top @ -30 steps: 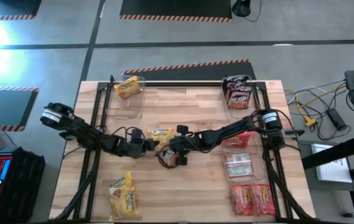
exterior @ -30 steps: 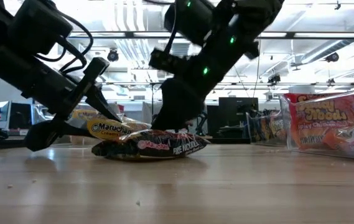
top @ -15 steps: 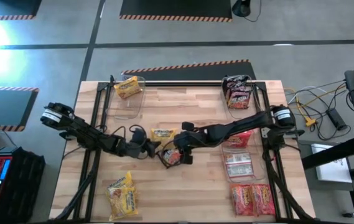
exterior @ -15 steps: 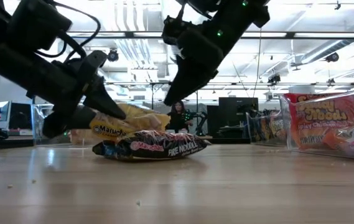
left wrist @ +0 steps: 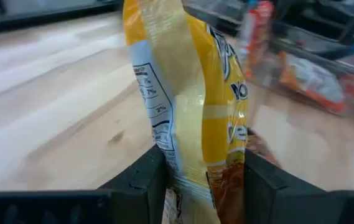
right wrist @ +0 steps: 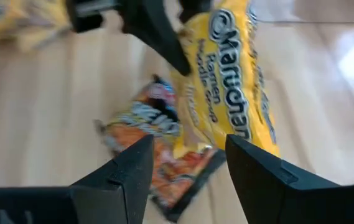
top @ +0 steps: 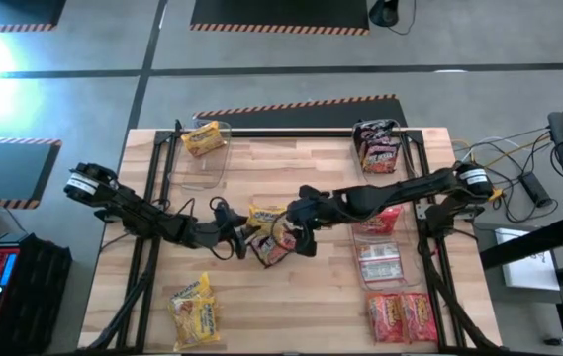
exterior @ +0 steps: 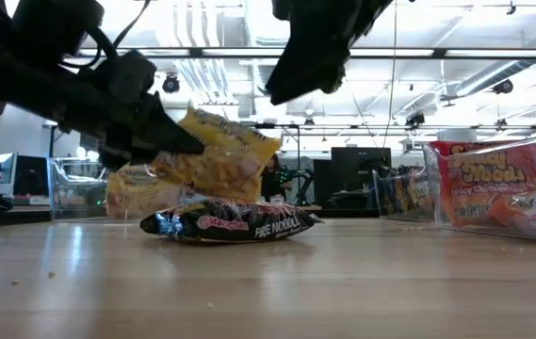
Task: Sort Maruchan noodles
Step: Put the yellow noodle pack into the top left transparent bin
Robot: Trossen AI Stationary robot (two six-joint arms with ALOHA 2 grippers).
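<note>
Table (top: 291,297), seen from above: wooden top, packets spread out. Clear bins hold sorted stock: yellow packet at 11 o'clock (top: 205,137), dark packets at 1 o'clock (top: 378,144), red-orange packets at 3 to 5 o'clock (top: 400,314). Loose yellow packets at 7 o'clock (top: 194,311).

Left arm reaches in from 9 o'clock toward table centre. Left claw (top: 234,234) is clamped on a yellow noodle packet (exterior: 216,155), gripped by one end and lifted off the table, tilted; the wrist view shows the packet (left wrist: 189,106) pinched edge-on between both fingers (left wrist: 140,180).

Right arm reaches in from 3 o'clock. Right claw (top: 301,220) hangs above the centre with fingers (right wrist: 130,171) spread and nothing between them; the low view shows it raised well clear of the table.

Dark packet (exterior: 230,224) lies flat at table centre, just under the lifted yellow one; whether they touch, cannot tell.

Risks, as judged:
- grip sits on the crinkly end seam only; packet may slide out or swing during transport
- both claws are close together at centre; a sideways move could knock them together
- hanging corner may drag the dark packet out of place
</note>
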